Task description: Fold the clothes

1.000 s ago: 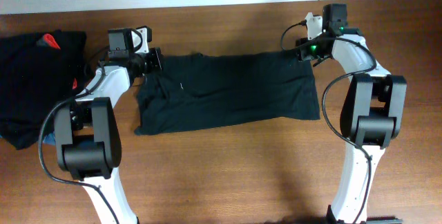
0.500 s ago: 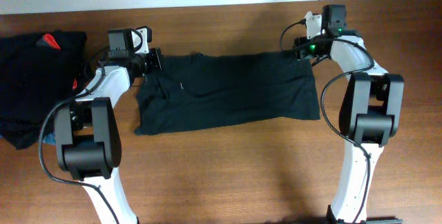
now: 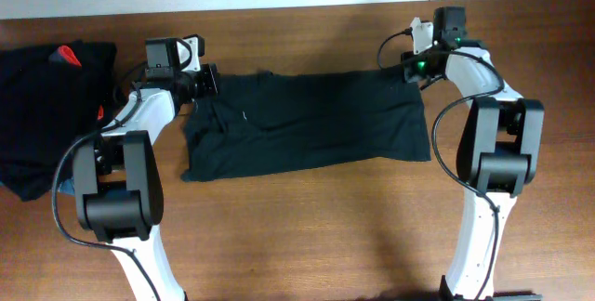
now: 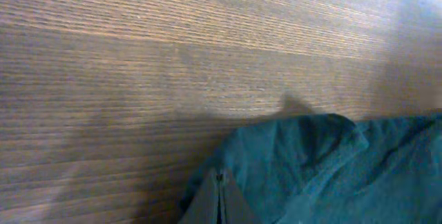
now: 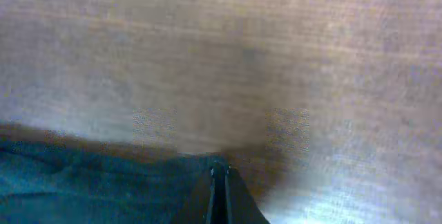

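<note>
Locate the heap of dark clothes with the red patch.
Overhead view: the heap lies at the table's far left, outside the left arm, apart from the spread black garment.

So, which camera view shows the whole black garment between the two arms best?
The overhead view: the garment lies spread out, every edge visible, with its small white mark. The left wrist view shows only one rumpled corner; the right wrist view shows only a blurred strip of its edge.
</note>
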{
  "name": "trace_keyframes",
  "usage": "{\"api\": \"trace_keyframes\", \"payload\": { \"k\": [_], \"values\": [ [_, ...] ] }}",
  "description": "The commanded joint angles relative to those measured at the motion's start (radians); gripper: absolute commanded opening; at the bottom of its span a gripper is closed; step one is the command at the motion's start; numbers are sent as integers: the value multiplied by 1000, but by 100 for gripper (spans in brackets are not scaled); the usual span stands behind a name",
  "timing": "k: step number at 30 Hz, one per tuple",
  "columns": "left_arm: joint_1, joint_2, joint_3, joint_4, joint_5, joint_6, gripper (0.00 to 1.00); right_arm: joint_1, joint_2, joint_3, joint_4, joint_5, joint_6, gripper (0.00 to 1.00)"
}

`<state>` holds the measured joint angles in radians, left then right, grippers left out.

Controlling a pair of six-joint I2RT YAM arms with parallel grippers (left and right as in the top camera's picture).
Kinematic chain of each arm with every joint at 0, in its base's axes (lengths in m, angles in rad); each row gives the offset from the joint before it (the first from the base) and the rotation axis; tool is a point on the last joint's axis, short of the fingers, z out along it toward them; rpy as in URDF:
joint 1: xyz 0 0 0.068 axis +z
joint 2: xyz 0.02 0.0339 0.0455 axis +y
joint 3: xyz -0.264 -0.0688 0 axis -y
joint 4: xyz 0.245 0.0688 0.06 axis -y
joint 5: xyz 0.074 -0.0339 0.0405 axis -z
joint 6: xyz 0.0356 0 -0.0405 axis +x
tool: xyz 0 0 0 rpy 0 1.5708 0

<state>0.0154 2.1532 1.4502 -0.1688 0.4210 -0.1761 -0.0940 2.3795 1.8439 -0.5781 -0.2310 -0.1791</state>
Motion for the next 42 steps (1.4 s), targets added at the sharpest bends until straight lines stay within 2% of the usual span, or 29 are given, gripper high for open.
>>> {"api": "trace_keyframes", "payload": {
  "k": [1,9,14,20,24,35,42],
  "values": [
    [1,-39,2,-26,73,15,0,-5,-81,1,-49,-5,3,4],
    [20,-99,2,-160,74,16,0,-5,-169,1,-150,-5,4,4],
    [37,-153,2,-230,150,16,0,-5,-192,2,-208,-5,4,4],
    [45,-185,2,-328,166,17,0,-5,-214,2,-350,-6,4,4],
    [45,-185,2,-410,159,82,0,-5,-216,2,-430,-6,4,4],
    [47,-185,2,-594,-126,129,0,-22,-216,1,-562,-1,4,4],
    [47,-185,2,-603,-130,129,0,-67,-215,1,-620,41,38,4]
  ]
}}
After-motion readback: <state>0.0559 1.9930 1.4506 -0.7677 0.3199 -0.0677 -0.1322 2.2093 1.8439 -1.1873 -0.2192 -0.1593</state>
